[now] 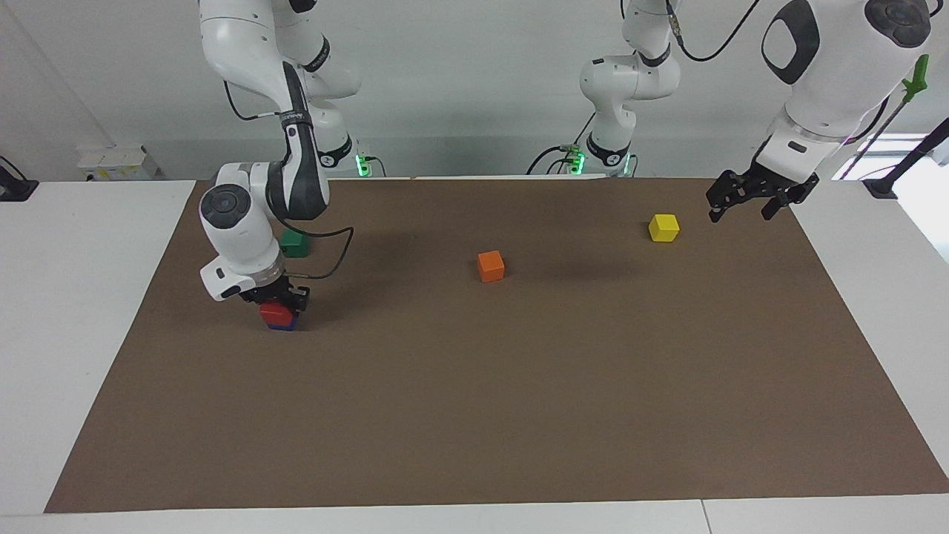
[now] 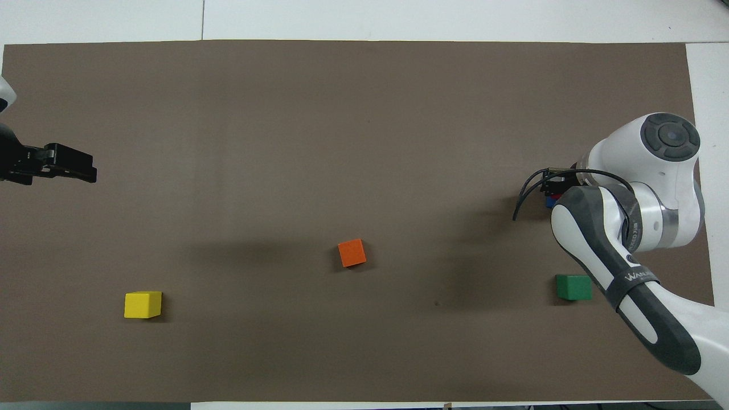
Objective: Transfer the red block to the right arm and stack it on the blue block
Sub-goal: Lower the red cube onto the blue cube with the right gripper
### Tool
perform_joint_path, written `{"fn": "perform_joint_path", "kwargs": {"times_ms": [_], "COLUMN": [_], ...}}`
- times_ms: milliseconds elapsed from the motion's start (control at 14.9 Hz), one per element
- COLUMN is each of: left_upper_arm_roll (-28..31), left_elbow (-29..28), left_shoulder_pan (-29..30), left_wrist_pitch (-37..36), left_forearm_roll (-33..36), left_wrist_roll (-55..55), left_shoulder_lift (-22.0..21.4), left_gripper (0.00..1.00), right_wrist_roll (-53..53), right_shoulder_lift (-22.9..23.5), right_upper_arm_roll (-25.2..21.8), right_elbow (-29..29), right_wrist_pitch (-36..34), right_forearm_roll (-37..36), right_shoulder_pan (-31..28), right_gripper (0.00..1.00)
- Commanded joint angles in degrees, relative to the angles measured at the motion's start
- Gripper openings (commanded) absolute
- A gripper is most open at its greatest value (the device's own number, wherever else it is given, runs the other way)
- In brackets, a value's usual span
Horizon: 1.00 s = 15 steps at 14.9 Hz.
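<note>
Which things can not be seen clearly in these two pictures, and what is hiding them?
- Blue block: facing view shows only a sliver under the red block; overhead view, the right arm covers nearly all.
- Right gripper: whether it has let go of the red block cannot be told.
- Left gripper: overhead view's edge cuts off its arm.

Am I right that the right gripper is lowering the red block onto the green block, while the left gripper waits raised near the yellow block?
Not quite: in the facing view the red block sits on the blue block, under the right gripper. The green block lies apart, nearer the robots. The left gripper does wait raised near the yellow block.
</note>
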Motion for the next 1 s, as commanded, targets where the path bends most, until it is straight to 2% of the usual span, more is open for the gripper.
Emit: {"fn": "perform_joint_path", "kwargs": {"times_ms": [0,67,201,669,937], "left_upper_arm_roll": [0.03,0.03,0.03,0.03,0.03], "left_elbow": [-1.64,-1.64,-1.64,-1.64,-1.64], "left_shoulder_pan": [0.14,0.14,0.14,0.14,0.14], "left_wrist_pitch": [1.04,1.04,1.04,1.04,1.04], "left_forearm_roll": [0.72,0.72,0.72,0.72,0.72], "left_wrist_roll": [0.33,0.33,0.33,0.33,0.33], "left_shoulder_lift": [-1.39,-1.39,-1.39,-1.39,-1.39], "left_gripper": [1.00,1.00,1.00,1.00,1.00], "right_wrist_roll": [1.46,1.37,1.28,-1.35,-5.56], "right_shoulder_lift": [-1.19,-1.28,-1.28,-3.65,-6.37], "right_upper_arm_roll": [0.29,0.29,0.29,0.29,0.29], "right_elbow": [-2.82,-2.83,-2.83,-1.86,5.15], "right_wrist_pitch": [1.44,1.44,1.35,-0.75,-11.19], "right_forearm_roll": [-1.43,-1.43,-1.43,-1.43,-1.08], "right_shoulder_pan": [-0.56,-0.64,-0.65,-0.65,-0.73], "right_gripper": [0.64,0.73,1.00,1.00,1.00]}}
